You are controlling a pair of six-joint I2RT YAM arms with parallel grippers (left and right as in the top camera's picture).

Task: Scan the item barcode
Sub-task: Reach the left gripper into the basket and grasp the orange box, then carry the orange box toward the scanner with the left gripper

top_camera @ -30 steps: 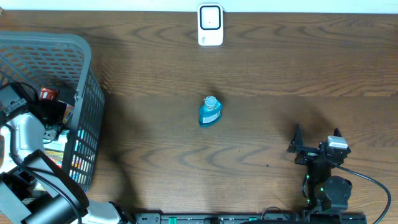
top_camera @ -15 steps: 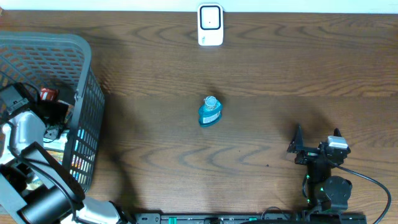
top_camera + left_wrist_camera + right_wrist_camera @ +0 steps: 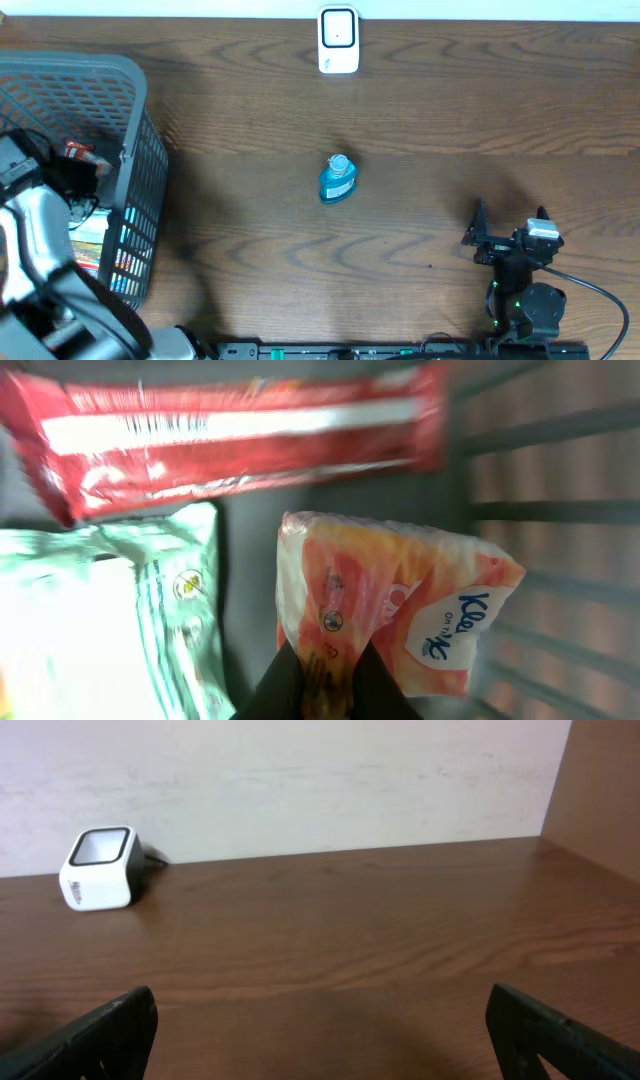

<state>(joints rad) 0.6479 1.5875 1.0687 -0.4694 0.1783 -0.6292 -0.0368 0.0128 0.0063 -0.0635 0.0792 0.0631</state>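
In the left wrist view an orange-and-white tissue pack (image 3: 400, 600) lies inside the grey basket (image 3: 135, 90). My left gripper (image 3: 325, 680) is shut on the pack's near corner, and the wrapper is pinched between its dark fingers. From overhead the left gripper (image 3: 88, 170) sits low inside the basket by its right wall. The white barcode scanner (image 3: 338, 40) stands at the table's far edge and also shows as the scanner (image 3: 98, 868) in the right wrist view. My right gripper (image 3: 510, 228) rests open near the front right with nothing between its fingers (image 3: 110, 1030).
A red packet (image 3: 230, 435) and a green-white pack (image 3: 100, 620) lie in the basket beside the tissue pack, with the slatted basket wall (image 3: 540, 510) close on the right. A blue bottle (image 3: 338, 180) lies mid-table.
My left gripper has closed on the tissue pack's corner, and the left arm has shifted a little inside the basket. The right arm has not moved.
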